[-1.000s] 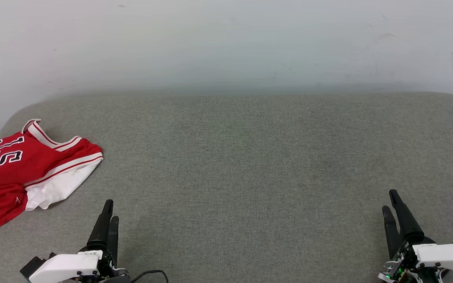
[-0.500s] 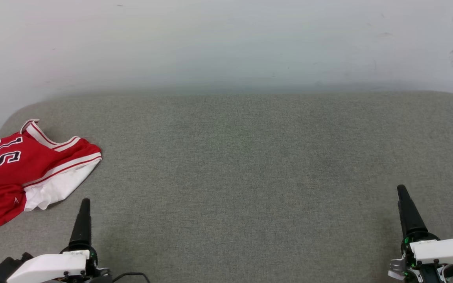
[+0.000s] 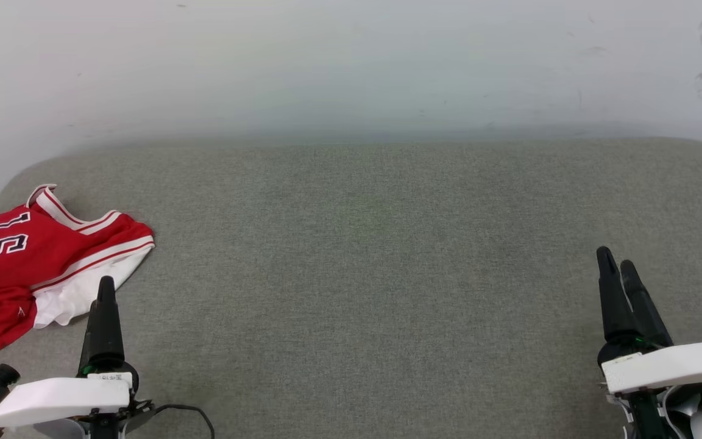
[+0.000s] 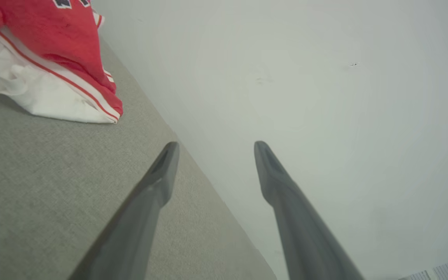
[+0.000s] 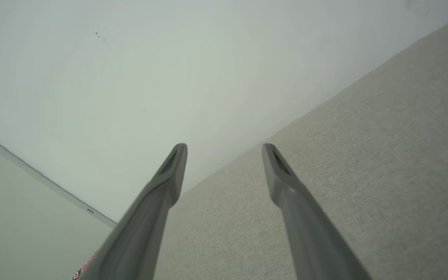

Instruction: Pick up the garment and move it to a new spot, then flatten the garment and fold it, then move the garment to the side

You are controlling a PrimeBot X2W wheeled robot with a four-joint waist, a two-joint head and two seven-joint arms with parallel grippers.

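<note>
Lying garment (image 3: 28, 262): red jersey-style T-shirt, white sleeve, striped trim; crumpled at the surface's far left edge, held by nothing.
Left gripper (image 3: 106, 283): near the white sleeve, not touching; jaws spread wide, empty.
Right gripper (image 3: 615, 258): well apart, far right; jaws spread wide, empty.
Surface (image 3: 357, 274): grey woven fabric pad against a pale wall (image 3: 351, 67).

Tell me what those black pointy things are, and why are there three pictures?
They are a robot's two claws, each with two fingers. One picture comes from a camera on its head: left claw at the bottom left, right claw at the bottom right. The other two pictures come from little cameras on each wrist, looking along the fingers. Both claws are open and hold nothing. A crumpled red jersey with a white sleeve lies at the left end of the grey fabric surface, near the left claw, untouched.
</note>
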